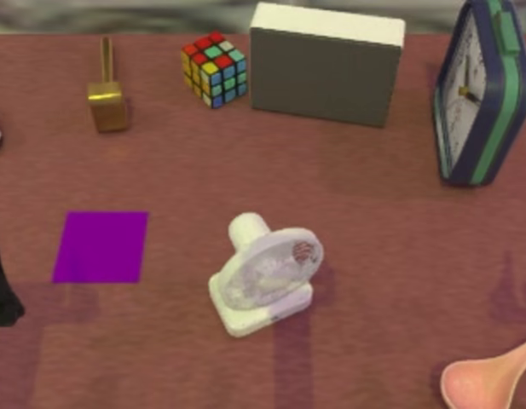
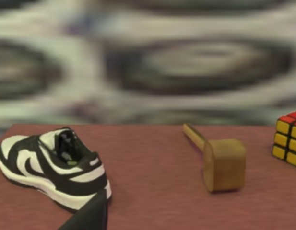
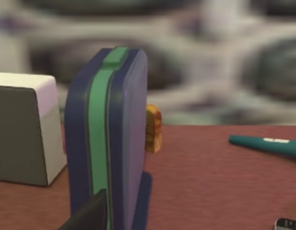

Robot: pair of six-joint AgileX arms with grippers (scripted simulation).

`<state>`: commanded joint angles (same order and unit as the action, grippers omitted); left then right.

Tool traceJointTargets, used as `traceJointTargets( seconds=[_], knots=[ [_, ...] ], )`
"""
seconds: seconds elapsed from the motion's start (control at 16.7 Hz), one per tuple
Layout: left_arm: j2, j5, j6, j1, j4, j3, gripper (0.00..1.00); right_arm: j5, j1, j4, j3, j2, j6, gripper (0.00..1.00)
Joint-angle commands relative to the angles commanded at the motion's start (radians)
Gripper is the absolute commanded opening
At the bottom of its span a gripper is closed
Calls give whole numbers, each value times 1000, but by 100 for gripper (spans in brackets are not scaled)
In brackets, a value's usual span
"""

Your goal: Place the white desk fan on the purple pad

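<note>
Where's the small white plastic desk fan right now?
In the top view, the white desk fan stands near the table's middle, right of the flat purple pad, not touching it.

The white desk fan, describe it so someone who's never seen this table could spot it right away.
Start at the big grey box at the table's far edge and come straight toward the near edge. The white desk fan stands there alone, right of the purple pad, the only thing with a round translucent cage.

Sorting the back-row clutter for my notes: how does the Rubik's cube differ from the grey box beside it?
The Rubik's cube is small and many-coloured; the grey box is far larger, plain grey with a white top. The cube is gridded into squares; the box's faces are unmarked. Both stand on the table along its far edge, apart from each other.
</note>
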<state>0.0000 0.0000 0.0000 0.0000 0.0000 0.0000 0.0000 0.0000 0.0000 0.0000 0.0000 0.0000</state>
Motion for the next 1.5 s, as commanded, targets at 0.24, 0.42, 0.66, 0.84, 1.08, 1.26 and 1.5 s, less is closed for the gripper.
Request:
traceJointTargets(
  seconds=[0.24,0.42,0.66,0.84,1.08,1.26,1.5],
  knots=[
    [31,1,8,-17,-30,30,100,0,0,0,0,0,0,100],
    [156,1,38,-79,-149,152,100,0,0,0,0,0,0,100],
    [466,-1,94,-206,-394,443,100,0,0,0,0,0,0,100],
    [765,-1,139,-320,-600,732,100,0,0,0,0,0,0,100],
    [1186,0,201,-476,-876,1151,100,0,0,0,0,0,0,100],
    [1482,1,246,-586,-1072,1438,100,0,0,0,0,0,0,100],
    [1800,2,296,-707,-1299,1730,100,0,0,0,0,0,0,100]
  ],
)
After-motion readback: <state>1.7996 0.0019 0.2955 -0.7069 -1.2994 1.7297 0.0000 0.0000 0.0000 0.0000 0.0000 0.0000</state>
